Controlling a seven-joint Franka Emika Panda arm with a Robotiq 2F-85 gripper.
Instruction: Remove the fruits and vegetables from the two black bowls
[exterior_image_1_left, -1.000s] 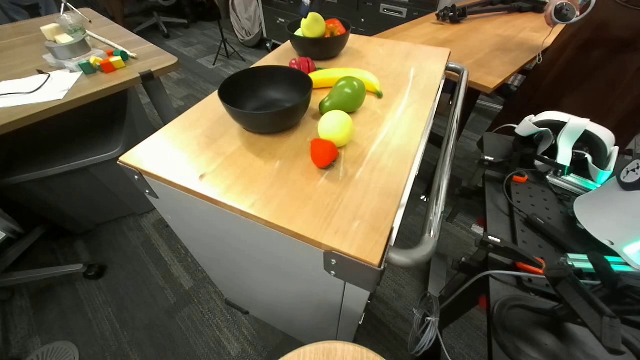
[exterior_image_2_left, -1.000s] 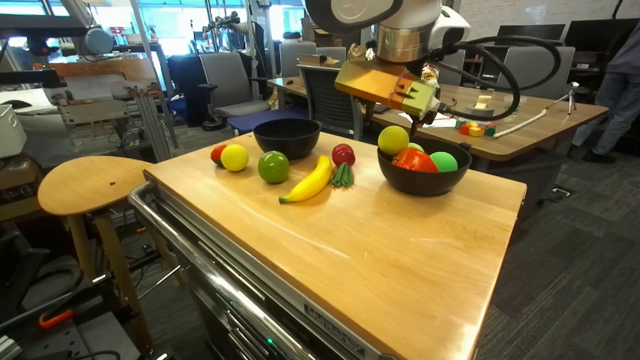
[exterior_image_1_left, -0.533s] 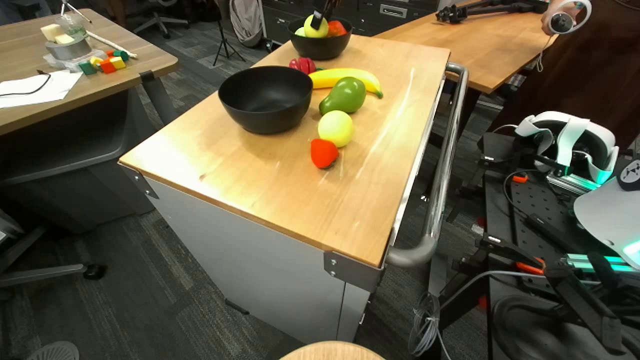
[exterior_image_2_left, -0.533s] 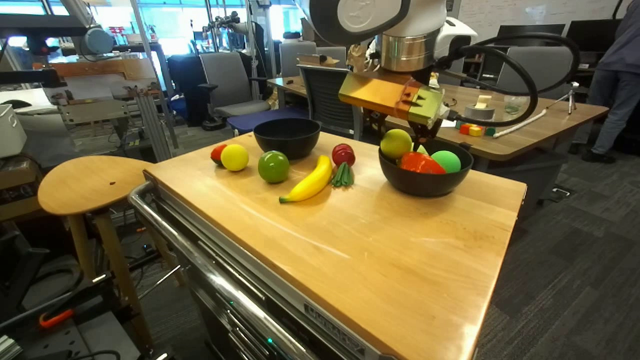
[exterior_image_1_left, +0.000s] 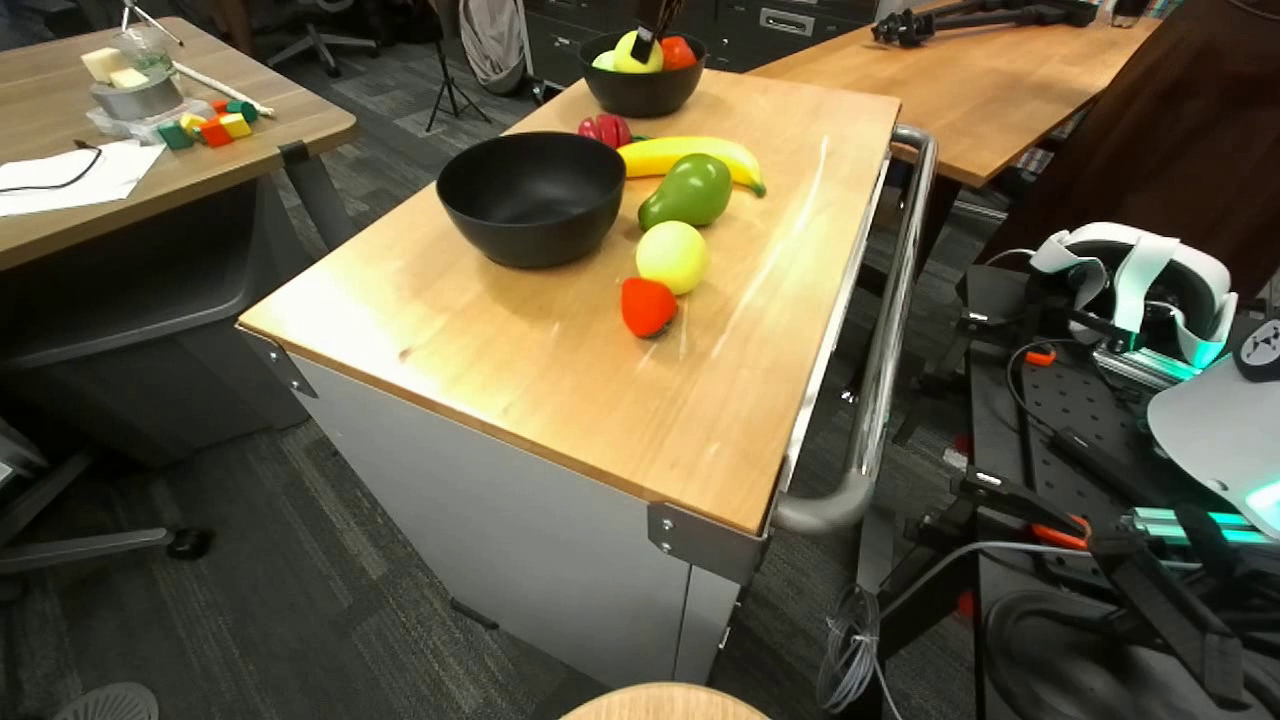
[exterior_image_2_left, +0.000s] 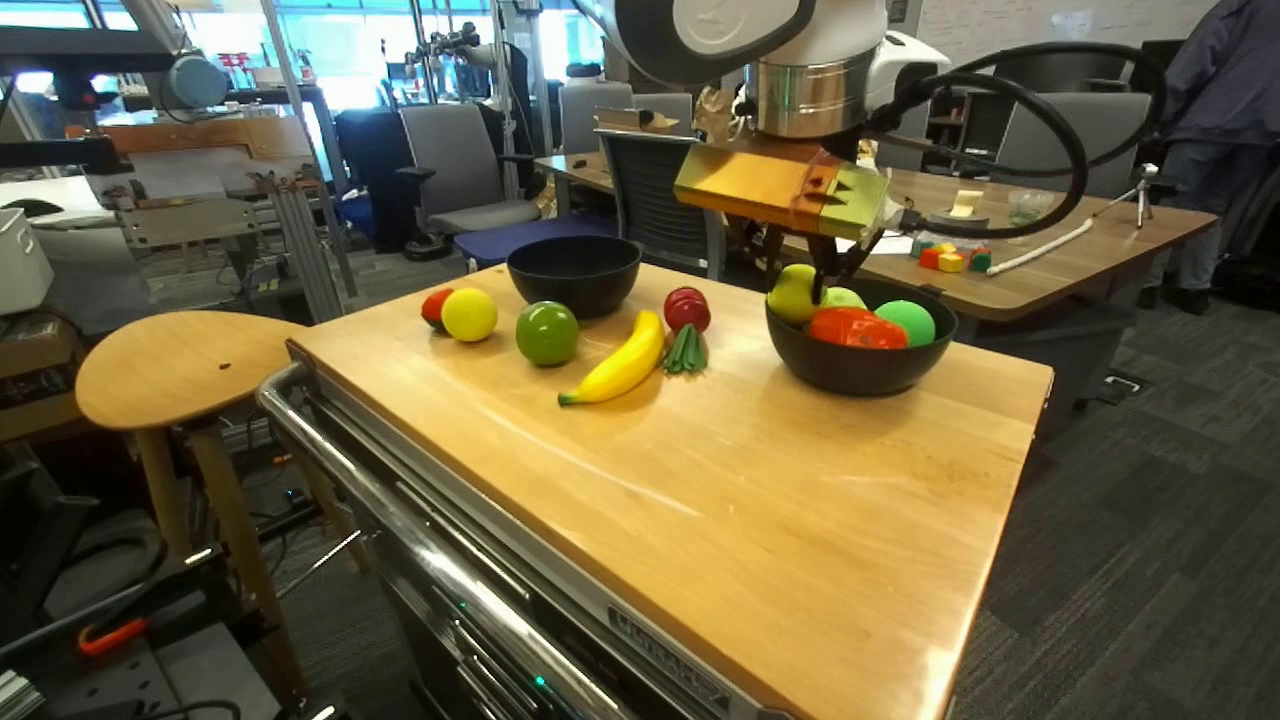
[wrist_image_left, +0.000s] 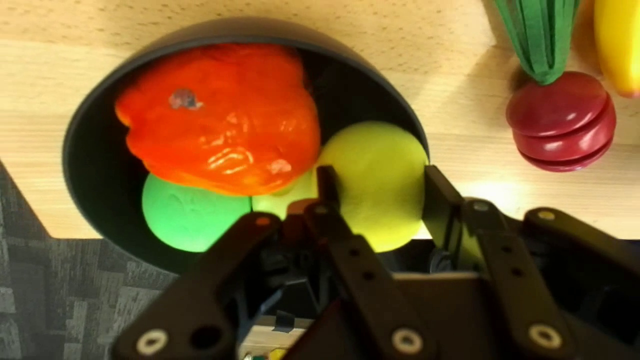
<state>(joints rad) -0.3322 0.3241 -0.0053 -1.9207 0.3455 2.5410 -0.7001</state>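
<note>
- Wrist view: gripper (wrist_image_left: 381, 180) partway closed, a jaw on either side of the yellow-green ball (wrist_image_left: 377, 155), both look to be touching it, ball looks pinched
- That ball is right at the gripper, near the rim of the loaded black bowl (wrist_image_left: 360, 95)
- Same bowl, left of the gripper in this view: orange-red pepper-like piece (wrist_image_left: 220, 120), bright green round piece (wrist_image_left: 187, 215) below it, pale yellow-green piece (wrist_image_left: 280, 200) just beside the left-hand jaw, mostly hidden
- Outside the bowl, right of the gripper: leafy dark red radish-like piece (wrist_image_left: 560, 120), then the banana (wrist_image_left: 617, 45) just past it, cut off by the frame
- In an exterior view, gripper is at the top edge, only its lower end in frame, at the loaded bowl; second black bowl (exterior_image_1_left: 530, 200) upright on the cart top (exterior_image_1_left: 480, 360), well apart from the gripper, toward the camera
- Also there: dark green pear-shaped piece (exterior_image_1_left: 688, 190), light yellow ball (exterior_image_1_left: 671, 257) and red strawberry-like piece (exterior_image_1_left: 648, 307), loose row leading away from the gripper; last two look to be touching
- In an exterior view, arm (exterior_image_2_left: 810, 100) is over the gripper, orange-yellow block (exterior_image_2_left: 770, 190) between; held ball's top shows above the bowl rim, lower end hidden, can't tell if it's off the bowl floor
- Loose pieces there all left of the gripper, radish nearest, red piece farthest
</note>
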